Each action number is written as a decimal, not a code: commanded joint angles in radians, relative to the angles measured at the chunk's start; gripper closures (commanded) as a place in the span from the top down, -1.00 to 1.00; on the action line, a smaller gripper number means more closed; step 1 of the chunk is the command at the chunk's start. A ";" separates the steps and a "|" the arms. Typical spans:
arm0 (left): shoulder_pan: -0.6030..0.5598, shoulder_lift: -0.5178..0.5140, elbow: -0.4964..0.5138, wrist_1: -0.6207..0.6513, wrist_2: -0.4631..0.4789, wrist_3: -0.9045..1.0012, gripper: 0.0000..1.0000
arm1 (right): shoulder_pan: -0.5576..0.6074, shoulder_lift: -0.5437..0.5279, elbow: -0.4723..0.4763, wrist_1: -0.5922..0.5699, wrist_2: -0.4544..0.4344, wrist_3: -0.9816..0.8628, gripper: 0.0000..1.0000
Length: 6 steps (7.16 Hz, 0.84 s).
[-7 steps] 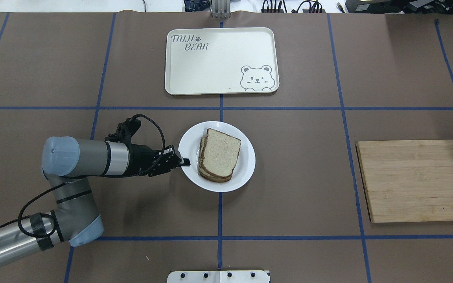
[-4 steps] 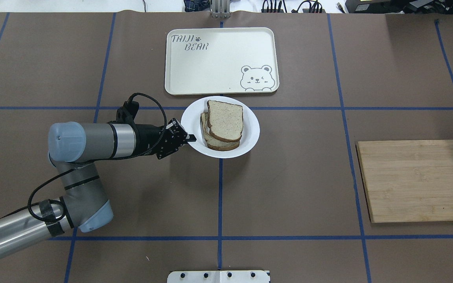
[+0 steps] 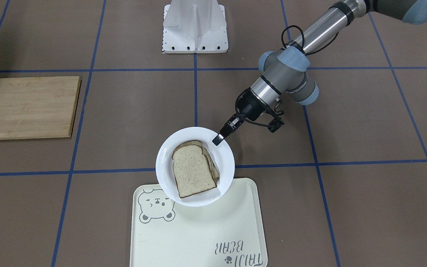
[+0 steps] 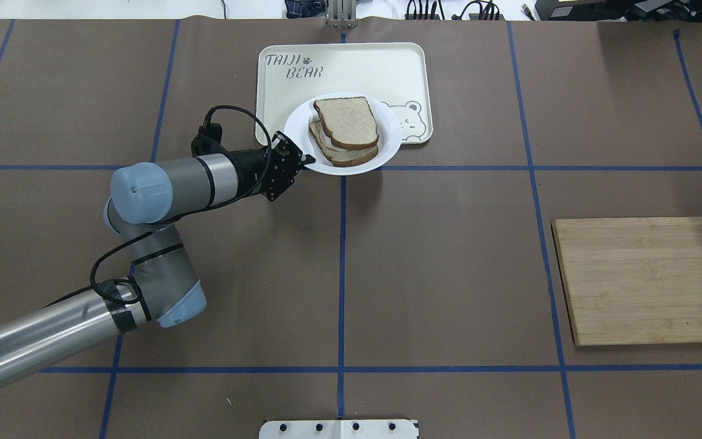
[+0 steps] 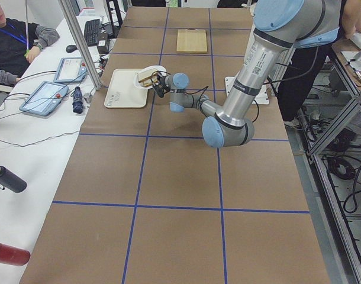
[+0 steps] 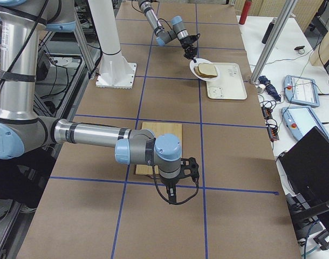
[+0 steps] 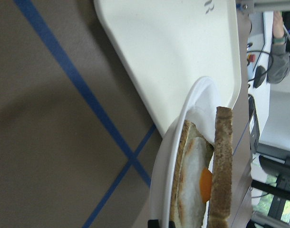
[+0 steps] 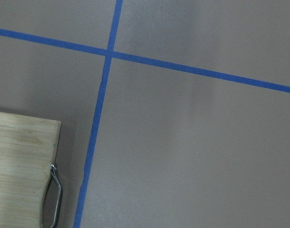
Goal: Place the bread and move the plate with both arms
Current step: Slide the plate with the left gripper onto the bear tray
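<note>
The plate point(image 4: 389, 137): where is it against the left end effector point(image 4: 307, 161)?

You have it pinched by its near rim. The end effector is closed on that edge, and the whole plate hangs out beyond the fingertips. It sits over the near edge of the tray point(image 4: 351, 67) and, it seems, clear of the tabletop point(image 4: 448, 256).

And the bread point(image 4: 346, 122)?

It lies on top of the stack in the plate, just past the fingertips, over the egg slice point(image 7: 195, 190). The top slice sits skewed, not square on the one below.

So what could go wrong?

Three things, I judge.
- **Slipping grip:** You hold one rim only, so the weight out beyond the end effector can lever the plate down or let it slip from the pinch.
- **Sliding bread:** If you tilt or stop sharply, the loose bread can slide off the egg toward the far rim.
- **Catching the tray:** If you lower too soon, the plate's underside can catch the tray's raised lip below it and rock.

Is the right end effector point(image 6: 174, 198) any help?

Not from where it hangs. The plate is well apart from it, and the cutting board point(image 4: 646, 280) lies just beside it. You cannot tell from these views whether it is open or closed.
</note>
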<state>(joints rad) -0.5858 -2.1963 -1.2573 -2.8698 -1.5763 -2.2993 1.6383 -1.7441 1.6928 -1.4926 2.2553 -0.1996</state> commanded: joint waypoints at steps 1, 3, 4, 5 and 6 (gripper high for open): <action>-0.022 -0.080 0.125 0.044 0.161 -0.057 -1.00 | 0.000 0.000 0.001 0.000 0.003 0.000 1.00; -0.022 -0.182 0.291 0.058 0.269 -0.055 -1.00 | 0.000 0.009 -0.001 -0.001 0.001 0.000 1.00; -0.019 -0.241 0.365 0.059 0.291 -0.052 -1.00 | 0.000 0.011 -0.001 -0.001 0.003 0.000 1.00; -0.008 -0.252 0.369 0.061 0.292 -0.051 -1.00 | 0.000 0.011 -0.001 -0.001 0.004 0.000 1.00; 0.001 -0.257 0.374 0.063 0.298 -0.046 -1.00 | -0.003 0.012 -0.002 -0.001 0.001 0.000 1.00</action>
<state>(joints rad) -0.5954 -2.4361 -0.9013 -2.8094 -1.2883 -2.3498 1.6372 -1.7335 1.6916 -1.4940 2.2582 -0.1994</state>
